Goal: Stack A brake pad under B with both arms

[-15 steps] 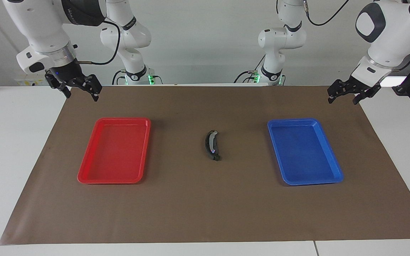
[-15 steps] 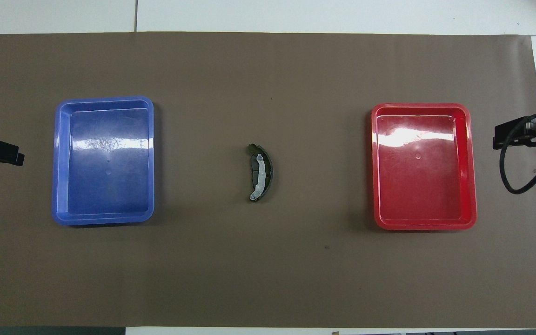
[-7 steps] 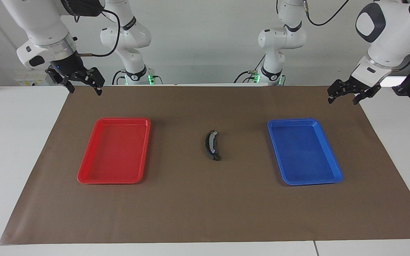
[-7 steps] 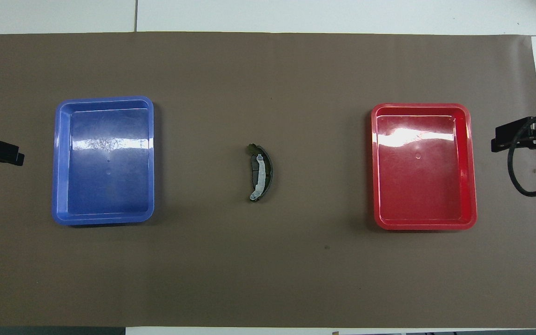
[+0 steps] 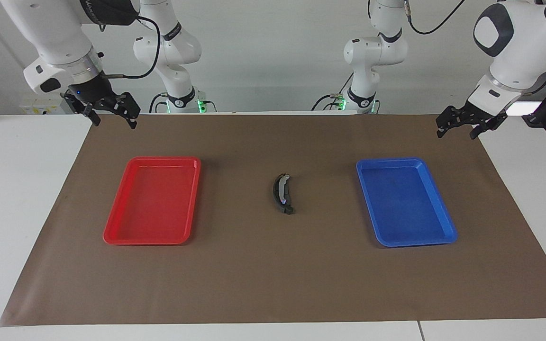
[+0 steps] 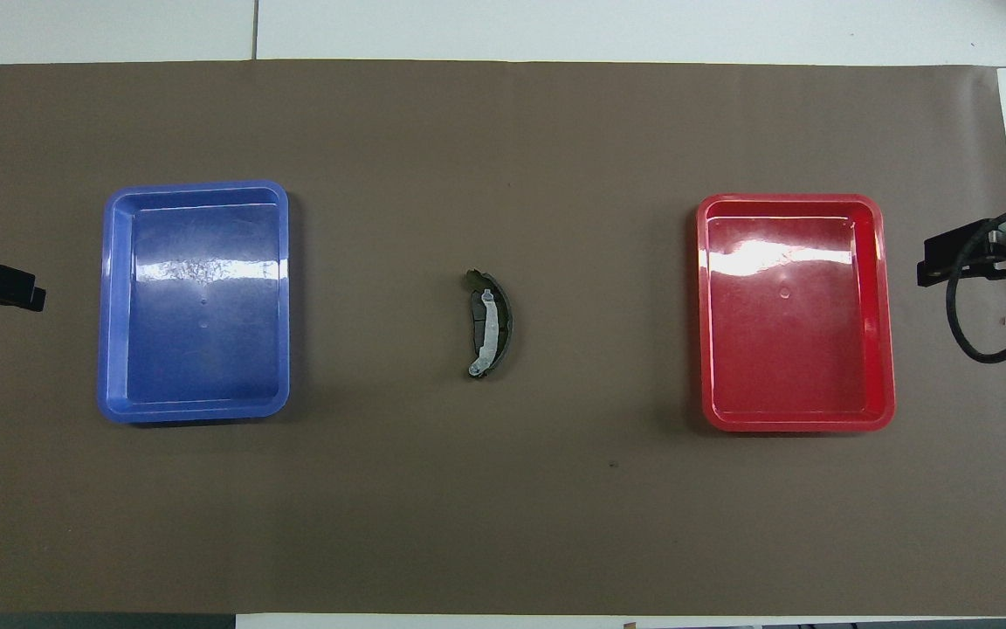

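In the middle of the brown mat, B (image 6: 489, 328), a dark crescent with a silver band, lies on top of the A brake pad (image 6: 476, 307), whose flat dark grey face shows beside the band. In the facing view B (image 5: 281, 188) covers most of the pad. My right gripper (image 5: 114, 123) hangs open and empty over the mat's edge at the right arm's end. My left gripper (image 5: 456, 135) hangs open and empty over the mat's edge at the left arm's end. Both are well apart from the stack.
A red tray (image 5: 116, 222) lies toward the right arm's end and a blue tray (image 5: 443, 218) toward the left arm's end, each with nothing in it. The brown mat (image 5: 273, 274) covers most of the white table.
My right gripper has risen a little and moved slightly inward, toward the red tray. The left arm and the stack have not moved.
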### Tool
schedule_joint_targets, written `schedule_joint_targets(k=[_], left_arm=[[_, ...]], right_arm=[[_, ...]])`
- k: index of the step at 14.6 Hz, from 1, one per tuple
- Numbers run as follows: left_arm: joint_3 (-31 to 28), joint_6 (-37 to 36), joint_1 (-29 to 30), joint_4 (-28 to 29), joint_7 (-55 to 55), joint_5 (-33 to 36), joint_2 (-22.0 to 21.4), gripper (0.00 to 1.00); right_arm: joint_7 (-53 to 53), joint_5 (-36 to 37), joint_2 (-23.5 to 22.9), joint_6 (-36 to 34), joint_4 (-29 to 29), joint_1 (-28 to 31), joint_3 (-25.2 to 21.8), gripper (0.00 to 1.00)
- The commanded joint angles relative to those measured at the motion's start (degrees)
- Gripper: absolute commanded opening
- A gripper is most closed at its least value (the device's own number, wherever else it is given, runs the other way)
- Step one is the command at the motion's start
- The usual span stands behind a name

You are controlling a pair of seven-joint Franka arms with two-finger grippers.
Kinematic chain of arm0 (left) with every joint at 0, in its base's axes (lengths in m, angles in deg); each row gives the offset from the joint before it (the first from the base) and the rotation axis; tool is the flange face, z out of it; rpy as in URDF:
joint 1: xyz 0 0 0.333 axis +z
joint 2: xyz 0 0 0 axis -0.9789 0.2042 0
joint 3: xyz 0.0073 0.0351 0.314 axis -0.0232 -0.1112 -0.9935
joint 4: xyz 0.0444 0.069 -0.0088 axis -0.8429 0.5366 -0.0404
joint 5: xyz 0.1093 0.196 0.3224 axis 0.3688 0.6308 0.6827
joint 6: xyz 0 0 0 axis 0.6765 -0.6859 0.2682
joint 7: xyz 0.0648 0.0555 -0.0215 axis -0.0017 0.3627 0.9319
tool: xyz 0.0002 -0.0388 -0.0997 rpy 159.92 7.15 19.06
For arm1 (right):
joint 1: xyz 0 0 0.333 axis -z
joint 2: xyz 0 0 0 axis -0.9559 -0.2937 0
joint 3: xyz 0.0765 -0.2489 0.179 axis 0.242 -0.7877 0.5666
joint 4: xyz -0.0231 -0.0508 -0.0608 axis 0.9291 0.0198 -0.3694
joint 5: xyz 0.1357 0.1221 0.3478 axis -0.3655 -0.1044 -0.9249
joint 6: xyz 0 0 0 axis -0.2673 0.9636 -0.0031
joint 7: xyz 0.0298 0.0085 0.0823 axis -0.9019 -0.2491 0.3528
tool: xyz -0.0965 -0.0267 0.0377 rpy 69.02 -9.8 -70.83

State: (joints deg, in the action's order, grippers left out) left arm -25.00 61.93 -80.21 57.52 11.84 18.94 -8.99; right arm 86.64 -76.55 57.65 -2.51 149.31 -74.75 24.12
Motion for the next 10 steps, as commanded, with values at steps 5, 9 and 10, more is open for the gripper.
schedule_joint_targets(k=[5, 9, 10], left_arm=[[0.4, -0.27, 0.41, 0.29, -0.3, 0.83, -0.35, 0.99], [0.4, -0.18, 0.32, 0.29, -0.3, 0.83, -0.35, 0.99], [0.4, -0.18, 0.32, 0.29, -0.3, 0.83, -0.35, 0.99]], right_arm=[[-1.58, 1.23, -0.23, 0.15, -0.54, 0.34, 0.41, 1.0], [-1.66, 1.23, -0.31, -0.03, -0.54, 0.43, 0.41, 1.0], [-1.66, 1.23, -0.23, -0.03, -0.63, 0.34, 0.41, 1.0]])
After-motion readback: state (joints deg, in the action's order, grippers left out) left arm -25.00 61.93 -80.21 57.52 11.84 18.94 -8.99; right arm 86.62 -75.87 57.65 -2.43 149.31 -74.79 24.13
